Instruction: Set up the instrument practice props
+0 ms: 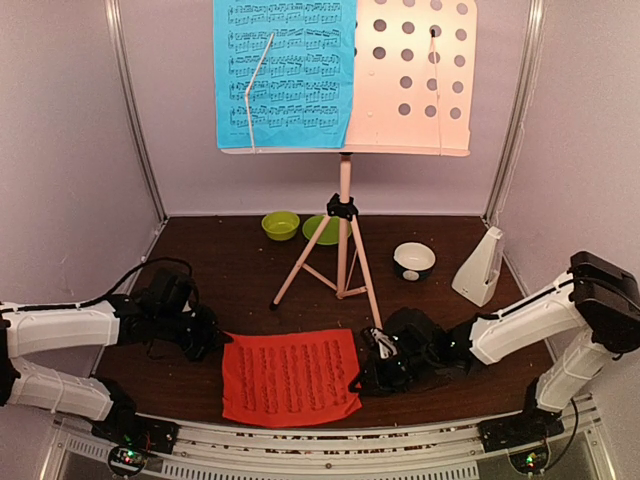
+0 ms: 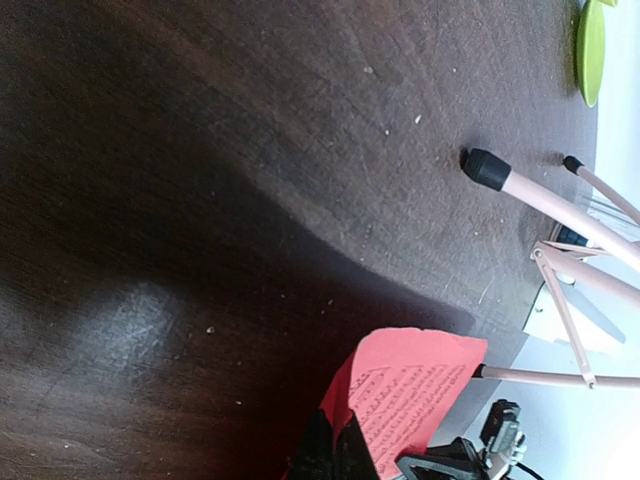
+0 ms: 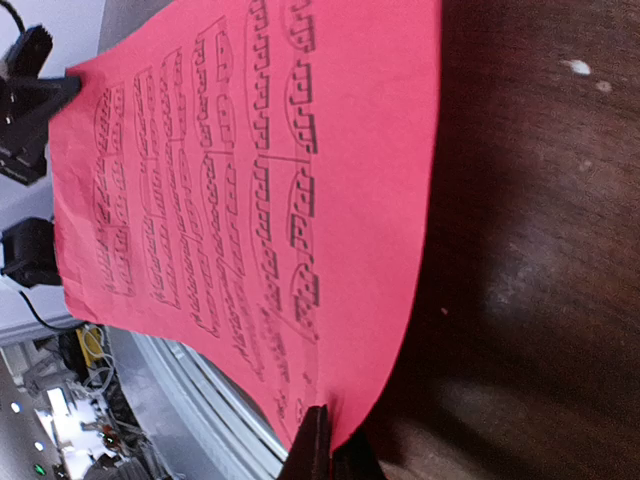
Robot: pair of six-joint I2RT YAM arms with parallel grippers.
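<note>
The red music sheet (image 1: 290,378) lies on the dark table (image 1: 230,265) near the front edge, between my two grippers. My left gripper (image 1: 218,345) is shut on its left edge; in the left wrist view the fingertips (image 2: 337,450) pinch the red music sheet (image 2: 420,385). At the sheet's right edge my right gripper (image 1: 365,372) is shut too, and the right wrist view shows the gripper (image 3: 332,455) nipping the red music sheet (image 3: 300,150). Behind stands the pink music stand (image 1: 344,200), the blue music sheet (image 1: 285,70) on the left half of its desk (image 1: 420,70). The white metronome (image 1: 480,268) stands at the right.
The stand's tripod legs (image 1: 310,265) spread just behind the red sheet, the legs (image 2: 540,195) showing in the left wrist view. A small white bowl (image 1: 413,260) sits beside the metronome. A lime green bowl (image 1: 280,225) and plate (image 1: 322,230) are at the back.
</note>
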